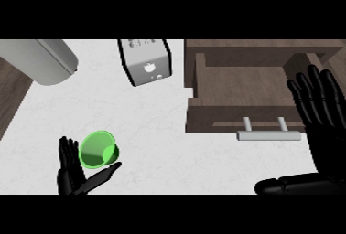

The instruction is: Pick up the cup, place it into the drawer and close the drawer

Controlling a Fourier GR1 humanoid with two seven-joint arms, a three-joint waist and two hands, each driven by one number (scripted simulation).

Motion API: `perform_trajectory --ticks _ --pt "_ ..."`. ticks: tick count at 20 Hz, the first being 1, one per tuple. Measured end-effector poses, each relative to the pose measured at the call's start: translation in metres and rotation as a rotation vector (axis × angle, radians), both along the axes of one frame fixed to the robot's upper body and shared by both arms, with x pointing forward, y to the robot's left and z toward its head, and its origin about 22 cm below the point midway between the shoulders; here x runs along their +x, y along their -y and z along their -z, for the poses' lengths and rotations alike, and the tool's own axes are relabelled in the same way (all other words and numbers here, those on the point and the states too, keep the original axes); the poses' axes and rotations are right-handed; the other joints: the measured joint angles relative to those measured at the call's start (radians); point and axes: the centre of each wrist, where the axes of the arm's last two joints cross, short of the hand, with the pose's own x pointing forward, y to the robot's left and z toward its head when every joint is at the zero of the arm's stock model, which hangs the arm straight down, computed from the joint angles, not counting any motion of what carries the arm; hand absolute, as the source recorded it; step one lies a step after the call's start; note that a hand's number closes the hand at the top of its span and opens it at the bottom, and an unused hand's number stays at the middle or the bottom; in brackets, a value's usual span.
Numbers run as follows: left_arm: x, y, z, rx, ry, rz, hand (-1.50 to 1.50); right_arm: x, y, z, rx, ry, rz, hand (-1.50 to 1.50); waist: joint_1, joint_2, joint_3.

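Our left hand [73,170], fingers relaxed, cradles green cup [99,149] tipped sideways, mouth facing upper-left; right hand [323,114] flat by open drawer [233,93].

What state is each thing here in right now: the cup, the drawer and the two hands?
green cup: tipped on its side, cradled in the left hand.
drawer: open, nothing inside.
left hand: open, fingers straight beside the cup.
right hand: open, fingers up, resting at the right edge.

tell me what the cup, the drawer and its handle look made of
Cup: bright green with a glossy sheen, probably plastic. Drawer: matte brown with streaky grain, looks like wood. Handle: pale grey smooth bar on two posts, likely metal.
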Motion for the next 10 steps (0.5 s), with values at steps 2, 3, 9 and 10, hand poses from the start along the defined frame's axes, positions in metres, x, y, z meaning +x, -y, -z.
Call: perform_trajectory --ticks 2,3,9,10 --pt "0.003 0.008 0.002 -0.006 0.011 0.007 -1.5 -0.001 0.004 -0.002 0.004 0.0 -0.001 -1.5 0.0 0.0 0.0" --pt "0.005 0.008 0.001 -0.013 0.017 0.014 -1.5 0.001 0.004 -0.004 0.004 -0.003 -0.004 -1.5 0.0 0.0 0.0" --pt "0.01 0.009 0.005 -0.047 0.043 0.022 -1.5 0.002 0.003 -0.008 0.0 -0.001 -0.003 -1.5 0.0 0.0 0.0" --pt "0.015 0.009 0.002 -0.052 0.044 0.022 -1.5 0.002 0.003 -0.01 -0.003 -0.003 -0.005 -1.5 0.0 0.0 0.0"
